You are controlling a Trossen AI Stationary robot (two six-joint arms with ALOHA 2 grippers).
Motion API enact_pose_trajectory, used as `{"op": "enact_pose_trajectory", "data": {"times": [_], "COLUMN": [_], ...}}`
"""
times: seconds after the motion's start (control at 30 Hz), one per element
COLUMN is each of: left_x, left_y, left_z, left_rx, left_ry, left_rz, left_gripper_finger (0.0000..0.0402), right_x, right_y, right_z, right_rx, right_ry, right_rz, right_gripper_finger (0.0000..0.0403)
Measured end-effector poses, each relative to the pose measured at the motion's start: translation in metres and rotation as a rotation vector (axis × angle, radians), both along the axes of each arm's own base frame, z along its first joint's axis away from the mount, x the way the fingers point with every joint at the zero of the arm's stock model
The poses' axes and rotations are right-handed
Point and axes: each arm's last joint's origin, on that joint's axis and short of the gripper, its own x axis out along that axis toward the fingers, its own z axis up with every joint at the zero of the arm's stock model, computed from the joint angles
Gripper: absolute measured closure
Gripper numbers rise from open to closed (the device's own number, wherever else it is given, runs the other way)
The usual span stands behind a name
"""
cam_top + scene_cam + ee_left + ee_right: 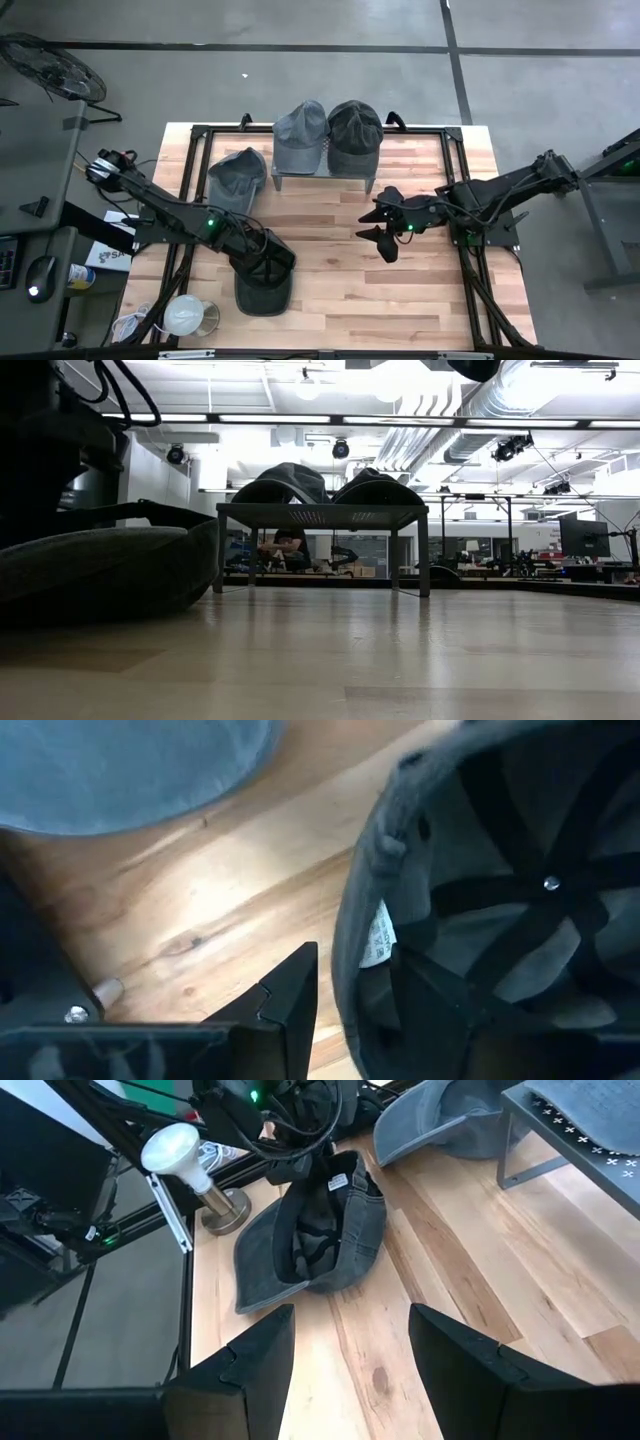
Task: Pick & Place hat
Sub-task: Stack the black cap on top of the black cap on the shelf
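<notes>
A dark grey cap (pixel 262 290) (pixel 310 1230) lies upside down near the table's near edge, hollow side up, resting on its crown. My left gripper (pixel 262 255) (pixel 355 970) is open at the cap's back rim (pixel 365 935). One finger (pixel 290 1005) is outside the rim and the other (pixel 440 1005) is inside the hollow. My right gripper (pixel 373 226) (pixel 350 1320) hangs open over bare wood at the table's middle right, away from every cap. The low view shows the dark cap (pixel 100 570) and my left gripper, but not my right. My left gripper comes at the dark cap's back rim (pixel 350 980) from above, nearly straight down, one finger inside the hollow and one outside. Bare wood shows between the outer finger and the rim. Whether the inner finger touches the lining, I cannot tell. The cap lies on the table.
A blue-grey cap (pixel 237 175) (pixel 120 770) lies on the table beyond the left gripper. Two more caps (pixel 300 135) (pixel 355 133) sit on a small metal rack (pixel 322 178) (pixel 320 515) at the far edge. A round white lamp (pixel 185 315) (pixel 175 1148) stands at the near left corner.
</notes>
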Motion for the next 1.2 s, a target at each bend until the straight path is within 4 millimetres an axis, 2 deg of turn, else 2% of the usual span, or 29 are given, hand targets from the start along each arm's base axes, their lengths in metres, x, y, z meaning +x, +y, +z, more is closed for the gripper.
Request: {"op": "enact_pose_trajectory", "data": {"times": [0.27,0.57,0.67,0.93,1.2], "left_x": [-0.003,-0.003,-0.003,-0.002,-0.002], "left_y": [0.015,0.014,0.014,0.013,0.013], "left_z": [0.012,0.012,0.012,0.012,0.012], "left_rx": [0.010,-0.001,-0.010,-0.021,-0.023], "left_ry": [-0.057,-0.053,-0.051,-0.049,-0.056], "left_rz": [0.004,-0.010,-0.016,-0.032,-0.046], "left_gripper_finger": [0.0277,0.0283,0.0303,0.0390,0.0397], "right_x": [0.000,0.000,0.000,0.000,0.000], "right_y": [0.000,-0.001,-0.001,-0.001,-0.001], "right_z": [0.000,0.000,0.000,0.000,0.000], "right_rx": [-0.002,-0.011,-0.012,-0.012,-0.015], "right_ry": [-0.001,-0.004,-0.004,-0.004,-0.004], "right_rz": [-0.008,-0.019,-0.019,-0.019,-0.017], "right_gripper_finger": [0.0212,0.0212,0.0212,0.0212,0.0212]}}
